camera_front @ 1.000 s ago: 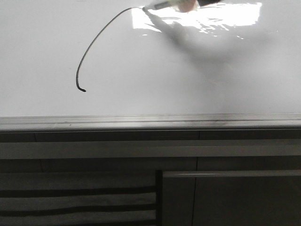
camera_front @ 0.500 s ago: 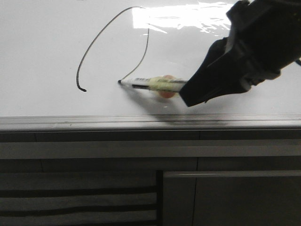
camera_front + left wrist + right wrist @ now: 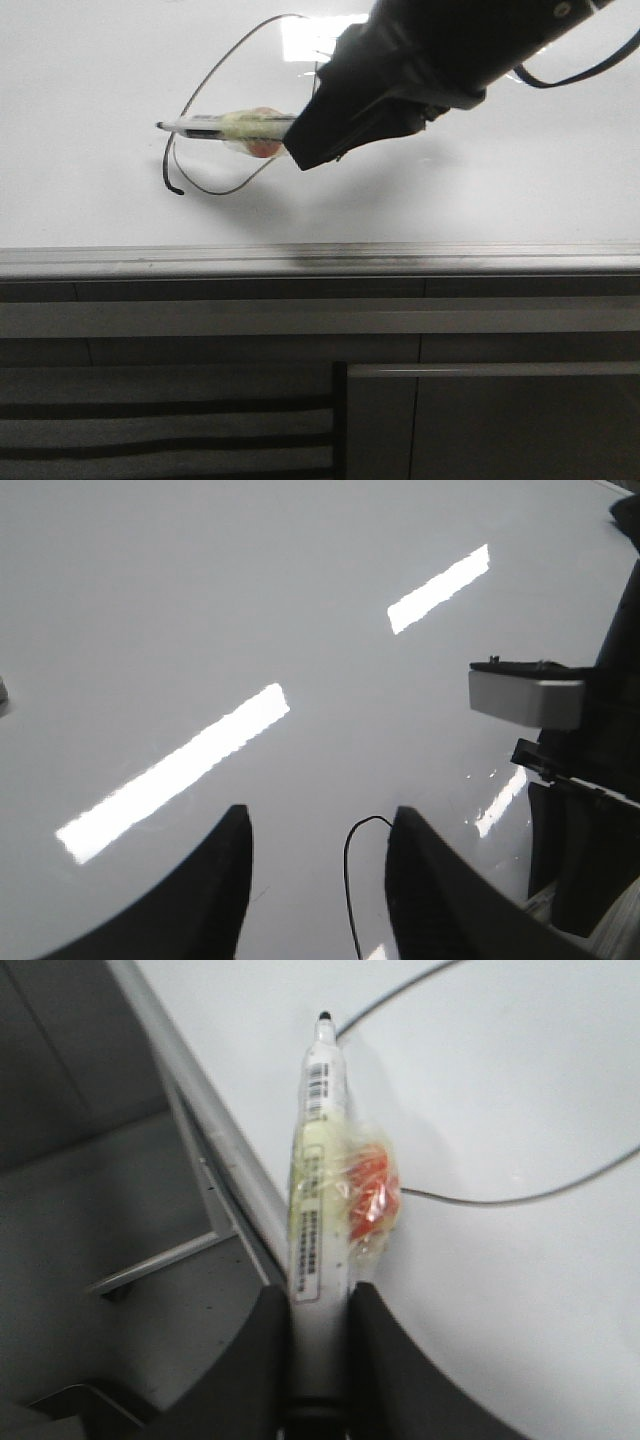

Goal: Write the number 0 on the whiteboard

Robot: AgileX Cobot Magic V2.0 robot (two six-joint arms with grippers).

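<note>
Over the whiteboard [image 3: 90,90], the right gripper [image 3: 318,1305] is clamped on the marker's [image 3: 215,125] rear barrel; the stiff, light pen looks slippery, so that grip suits. The 0 [image 3: 205,100] lies beneath its tip. The left gripper [image 3: 318,880] hangs apart, empty.

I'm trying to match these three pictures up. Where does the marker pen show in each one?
Front view: the marker pen lies level left of centre, held by the right gripper.
Left wrist view: not in it.
Right wrist view: the pen runs up the middle from the fingers.
Shared landmark: the drawn black line on the whiteboard.
</note>
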